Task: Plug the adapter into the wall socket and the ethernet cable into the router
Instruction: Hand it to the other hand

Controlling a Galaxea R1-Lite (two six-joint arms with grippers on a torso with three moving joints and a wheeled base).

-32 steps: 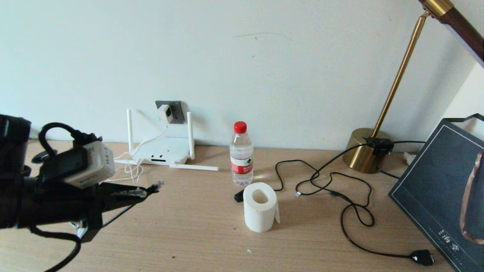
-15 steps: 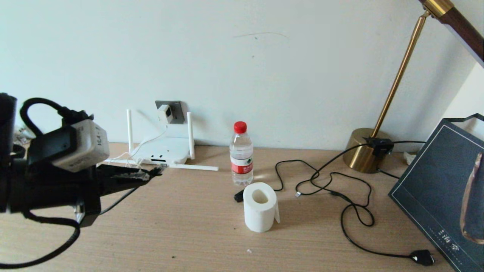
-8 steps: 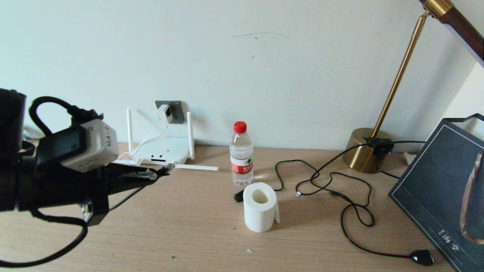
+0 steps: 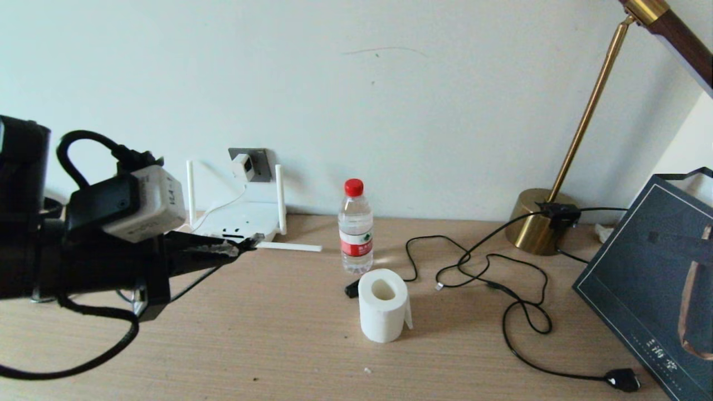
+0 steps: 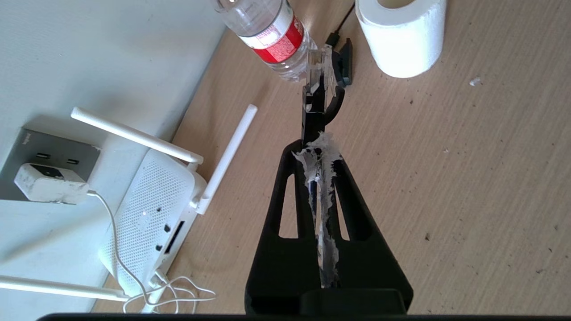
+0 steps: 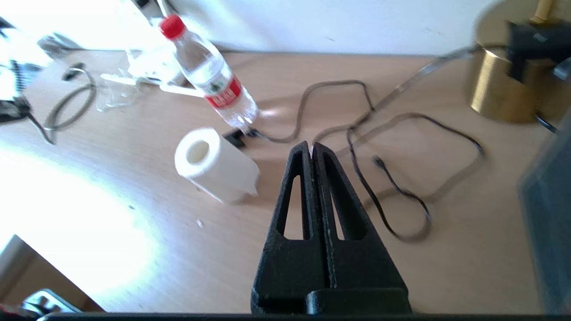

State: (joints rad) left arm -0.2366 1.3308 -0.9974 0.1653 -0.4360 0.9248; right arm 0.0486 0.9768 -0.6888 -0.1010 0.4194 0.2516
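The white adapter [image 4: 243, 166] sits in the dark-grey wall socket [image 4: 263, 158], and its thin white cord hangs down to the router [image 4: 239, 221]. My left gripper [image 4: 237, 248] is shut on the ethernet cable's plug [image 4: 252, 240]. Its clear tip sticks out past the fingers, just in front of the router's port edge. In the left wrist view the plug [image 5: 318, 73] projects beyond the left gripper [image 5: 316, 149]; the router [image 5: 149, 209], adapter [image 5: 49, 189] and socket [image 5: 26, 151] lie off to one side. My right gripper [image 6: 311, 149] is shut and empty above the table.
A water bottle [image 4: 355, 225] and a toilet-paper roll [image 4: 383, 304] stand mid-table. The black lamp cord [image 4: 501, 289] loops to the right toward the brass lamp base [image 4: 537, 225]. A dark bag [image 4: 652, 278] leans at the right edge.
My left gripper has carried the ethernet plug forward and slightly up, from mid-table toward the router's front edge. Nothing else has moved.
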